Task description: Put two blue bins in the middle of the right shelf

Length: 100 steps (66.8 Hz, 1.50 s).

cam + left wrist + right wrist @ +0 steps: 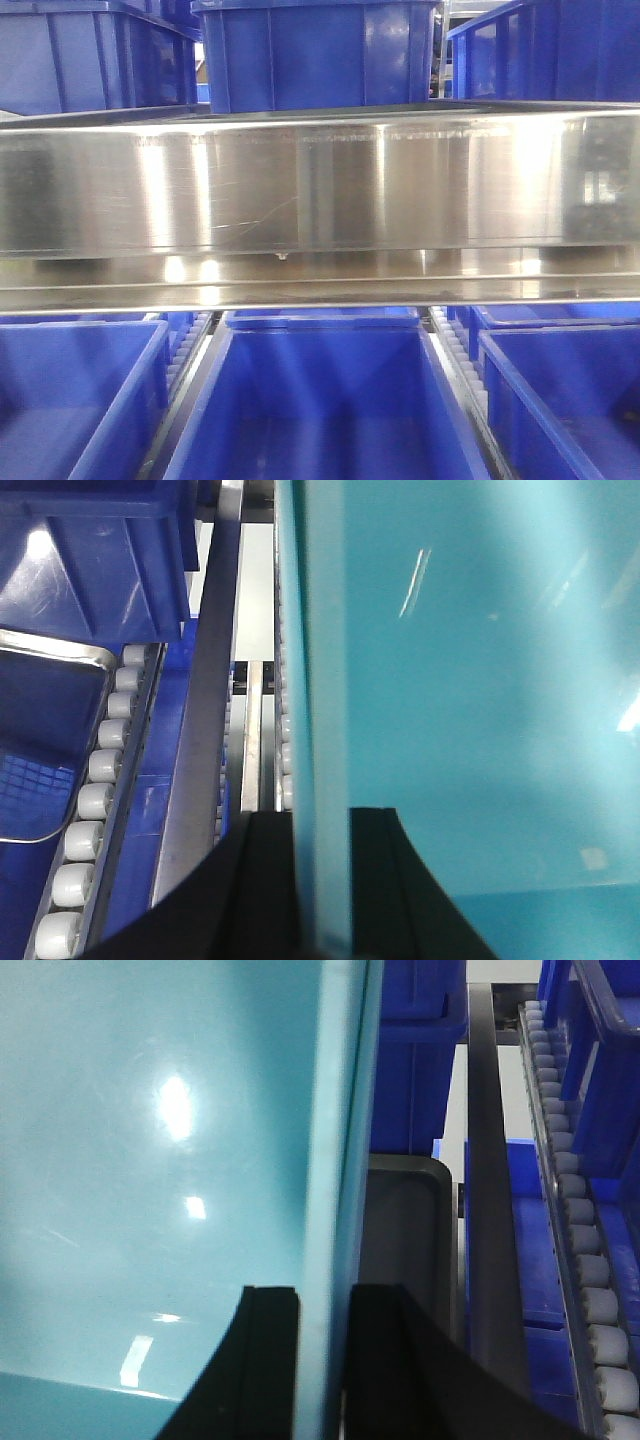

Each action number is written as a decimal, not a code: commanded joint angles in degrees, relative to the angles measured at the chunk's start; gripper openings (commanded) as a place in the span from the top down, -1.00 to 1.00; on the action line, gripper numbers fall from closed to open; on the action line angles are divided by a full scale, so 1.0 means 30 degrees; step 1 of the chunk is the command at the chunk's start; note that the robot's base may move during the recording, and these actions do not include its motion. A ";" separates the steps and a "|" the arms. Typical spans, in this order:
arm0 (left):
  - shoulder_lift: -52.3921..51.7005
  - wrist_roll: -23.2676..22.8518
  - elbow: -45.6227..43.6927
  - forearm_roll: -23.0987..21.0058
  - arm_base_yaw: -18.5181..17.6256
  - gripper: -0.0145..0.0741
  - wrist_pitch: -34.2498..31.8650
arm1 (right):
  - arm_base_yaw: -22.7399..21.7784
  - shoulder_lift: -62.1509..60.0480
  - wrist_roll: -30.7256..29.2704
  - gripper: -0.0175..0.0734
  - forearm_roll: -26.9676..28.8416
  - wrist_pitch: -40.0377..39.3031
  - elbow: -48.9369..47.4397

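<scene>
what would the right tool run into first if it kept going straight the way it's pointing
The right tool straddles the wall of the bin, which runs on ahead between its fingers. Beside that wall, the outer finger's line seems to lead to a dark grey tray; depth is unclear.

You have both grippers clamped, one finger on each side of a wall.
Your left gripper pinches a bin wall between its black fingers; your right gripper pinches a bin wall likewise.
</scene>
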 commanded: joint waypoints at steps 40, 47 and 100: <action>-0.0155 0.0220 -0.0272 -0.0089 -0.0028 0.92 -0.1660 | 0.0159 -0.0408 -0.0439 0.97 0.0946 -0.2447 -0.0432; -0.0155 0.0220 -0.0272 -0.0089 -0.0028 0.92 -0.1660 | 0.0159 -0.0408 -0.0439 0.97 0.0946 -0.2447 -0.0432; -0.0155 0.0220 -0.0272 -0.0087 -0.0028 0.92 -0.1697 | 0.0159 -0.0408 -0.0439 0.97 0.0946 -0.2447 -0.0432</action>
